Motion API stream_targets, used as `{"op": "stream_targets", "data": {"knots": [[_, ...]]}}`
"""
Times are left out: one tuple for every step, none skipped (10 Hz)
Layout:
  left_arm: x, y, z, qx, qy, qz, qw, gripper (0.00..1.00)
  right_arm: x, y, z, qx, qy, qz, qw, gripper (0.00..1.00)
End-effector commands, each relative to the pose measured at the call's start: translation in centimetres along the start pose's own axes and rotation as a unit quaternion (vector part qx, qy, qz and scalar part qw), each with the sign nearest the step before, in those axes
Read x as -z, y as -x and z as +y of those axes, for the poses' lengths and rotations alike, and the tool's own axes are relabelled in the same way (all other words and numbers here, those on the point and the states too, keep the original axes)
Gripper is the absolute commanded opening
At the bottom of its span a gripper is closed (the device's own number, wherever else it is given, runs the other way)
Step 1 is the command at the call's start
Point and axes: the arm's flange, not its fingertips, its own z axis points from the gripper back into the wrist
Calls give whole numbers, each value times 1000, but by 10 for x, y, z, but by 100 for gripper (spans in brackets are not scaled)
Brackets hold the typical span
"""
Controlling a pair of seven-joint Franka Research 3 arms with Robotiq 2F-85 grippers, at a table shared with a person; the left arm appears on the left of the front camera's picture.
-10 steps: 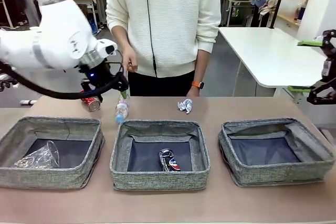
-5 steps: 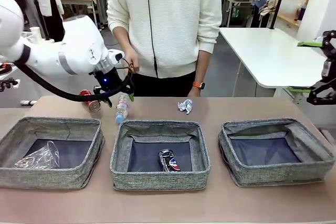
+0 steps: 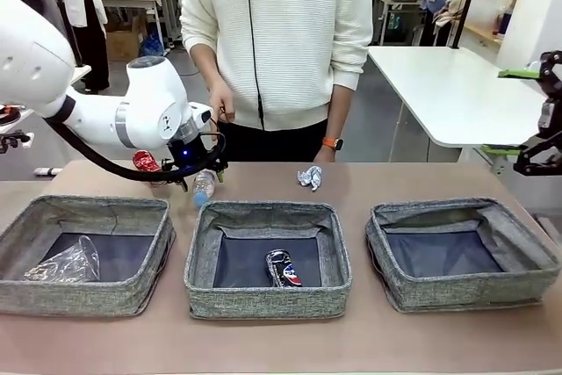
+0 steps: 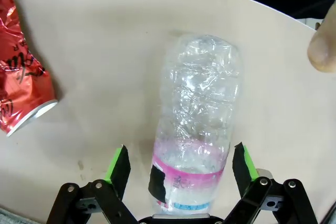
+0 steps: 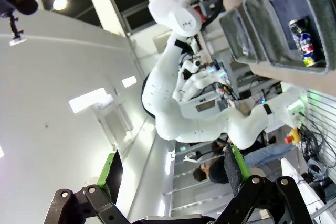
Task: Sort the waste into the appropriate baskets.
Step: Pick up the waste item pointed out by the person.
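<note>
The left claw (image 4: 181, 156) stood with its fingers apart, low over the table (image 3: 395, 340). The clear plastic bottle (image 4: 199, 114) lay on its side between the two green pads, its labelled end nearest to the palm. There was a small gap at each pad, so the bottle was not clamped. In the left wrist view, the crushed red can (image 4: 18, 77) lay to the left of the claw, apart from the bottle. A fingertip of the person (image 4: 323, 51) was seen beyond the right pad.

In the front view, the crumpled white paper wad (image 3: 309, 177) lay further along the table from this claw. The three baskets were on the near side of it: the left basket (image 3: 83, 296) held the clear plastic bag (image 3: 66, 263), the middle basket (image 3: 263, 300) held the dark can (image 3: 283, 268), and the right basket (image 3: 465, 292) had only its dark lining.

The right claw (image 3: 514, 111) was raised beside the table, with its fingers apart and nothing between them.
</note>
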Motion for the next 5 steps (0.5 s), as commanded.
{"op": "stream_targets", "data": {"knots": [[-2,-2,-11,-8,-18,-5,1000,100,1,3,0,-7,-10,4,1000,100],[-2,-1,-12,-7,-14,-8,1000,100,1,3,0,-7,-10,4,1000,100],[-3,0,-12,-3,-22,-16,1000,60,1,3,0,-7,-10,4,1000,100],[-3,0,-12,-1,-17,-13,1000,41,1,3,0,-7,-10,4,1000,100],[-4,1,-11,-1,-19,-16,1000,1,1,3,0,-7,-10,4,1000,100]]}}
